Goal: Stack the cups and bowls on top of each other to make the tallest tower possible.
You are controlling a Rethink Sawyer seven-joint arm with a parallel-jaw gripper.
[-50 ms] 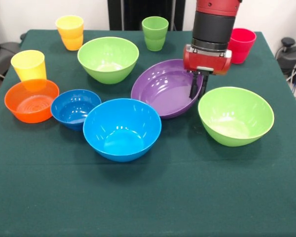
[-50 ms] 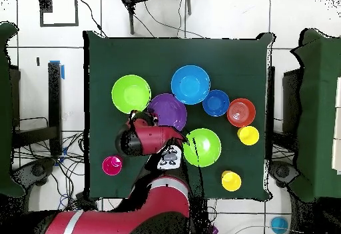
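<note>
Bowls and cups are all loose on the green surface; no tower exists yet, so everything is left to do. Your gripper hangs at the right rim of the purple bowl, which sits tilted, its near edge leaning against the large blue bowl. The dark fingers stand close together with the rim about level with them, but you cannot tell whether they pinch the rim or merely sit beside it.

That tilt is your main risk. If you lift by one edge, the wide bowl may swing, slip out, or drag across the large blue bowl and shove it into the small blue bowl. The light green bowl lies just beside the gripper on the other side, so a sideways move could knock it. A thin glossy rim gives little purchase, so a weak grip would likely drop it.

The arm comes down at a slant, wrist tilted, red gripper body above the purple bowl's right edge. From overhead it reaches between the red cup and the second light green bowl.
</note>
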